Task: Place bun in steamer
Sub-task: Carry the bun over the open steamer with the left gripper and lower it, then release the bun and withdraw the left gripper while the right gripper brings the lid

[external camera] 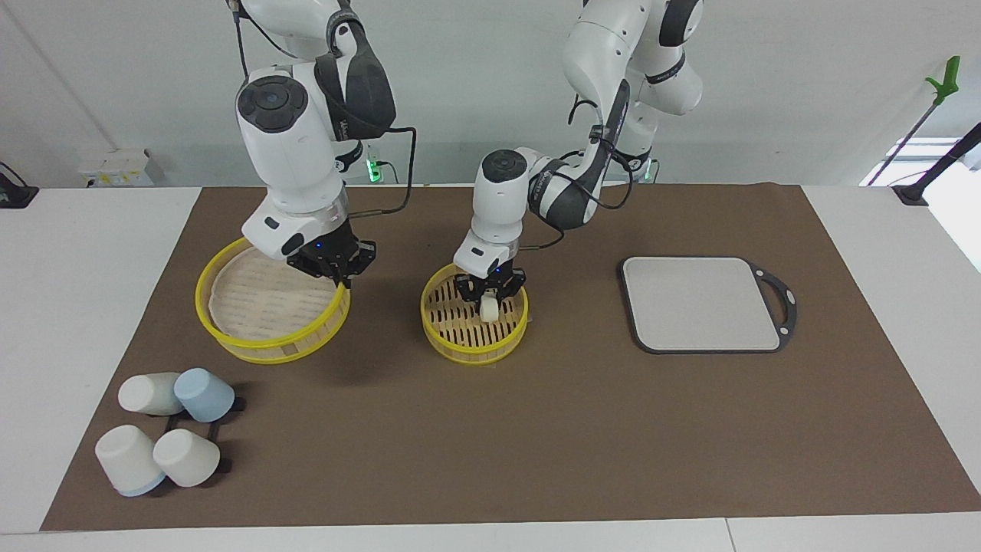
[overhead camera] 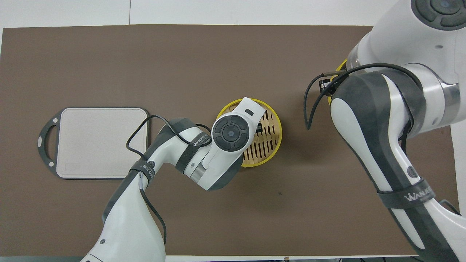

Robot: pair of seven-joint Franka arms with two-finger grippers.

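Note:
The steamer, a round yellow-rimmed basket with a slatted floor, sits at the middle of the mat and also shows in the overhead view. My left gripper reaches down into it and is letting go of the small cream-white bun, just above the slats. In the overhead view my left wrist hides the bun. The steamer's top tier is held up in the air toward the right arm's end of the table. My right gripper is shut on its rim. In the overhead view only a sliver of this tier shows past my right arm.
A grey rectangular board with a dark handle lies toward the left arm's end and also shows in the overhead view. Several white and blue cups lie on their sides, farther from the robots than the top tier.

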